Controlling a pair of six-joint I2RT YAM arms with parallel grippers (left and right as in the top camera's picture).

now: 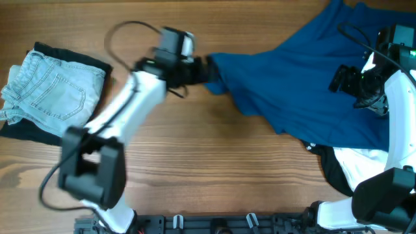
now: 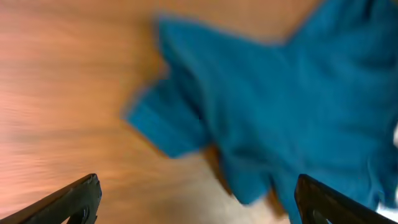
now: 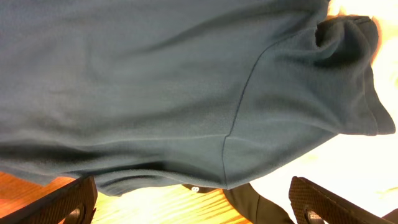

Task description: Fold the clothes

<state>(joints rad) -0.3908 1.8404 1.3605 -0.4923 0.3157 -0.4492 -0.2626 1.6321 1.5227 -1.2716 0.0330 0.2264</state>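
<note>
My left jaws and right jaws stand apart at the blue shirt (image 1: 292,91); I'd grip its sleeve (image 2: 168,127) squarely, spreading it flat on the counter (image 1: 214,162).

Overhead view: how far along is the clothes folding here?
Done: the pale-blue denim shorts look folded, lying atop a black garment at far left. Under way: the large deep-blue shirt, crumpled and unfolded, with the left gripper and right gripper both open over it. Left: that shirt, plus the white garment and black cloth beneath its lower right edge.
</note>
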